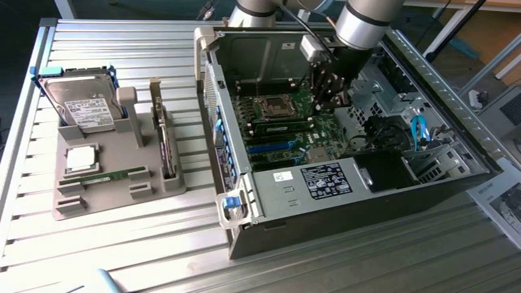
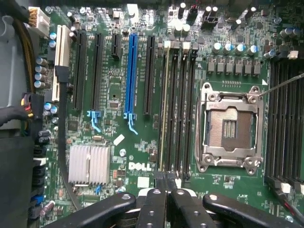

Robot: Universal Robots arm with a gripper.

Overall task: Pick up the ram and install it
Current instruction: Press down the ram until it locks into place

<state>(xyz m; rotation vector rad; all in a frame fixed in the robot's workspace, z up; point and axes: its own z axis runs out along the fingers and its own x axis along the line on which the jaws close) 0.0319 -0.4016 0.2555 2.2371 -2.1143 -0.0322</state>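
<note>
While my gripper (image 2: 166, 183) hangs inside the open computer case (image 1: 456, 177), its fingers (image 2: 153, 202) are pressed together above the motherboard (image 2: 114, 85), right over the memory slots (image 2: 178, 104) beside the empty processor socket (image 2: 231, 126). One ram (image 2: 165, 109) stands seated in the slot at that bank's edge, directly below my fingertips. A second ram (image 1: 104, 177) lies in the grey holder tray (image 1: 102, 201) on the tabletop, near its front edge, well apart from me.
</note>
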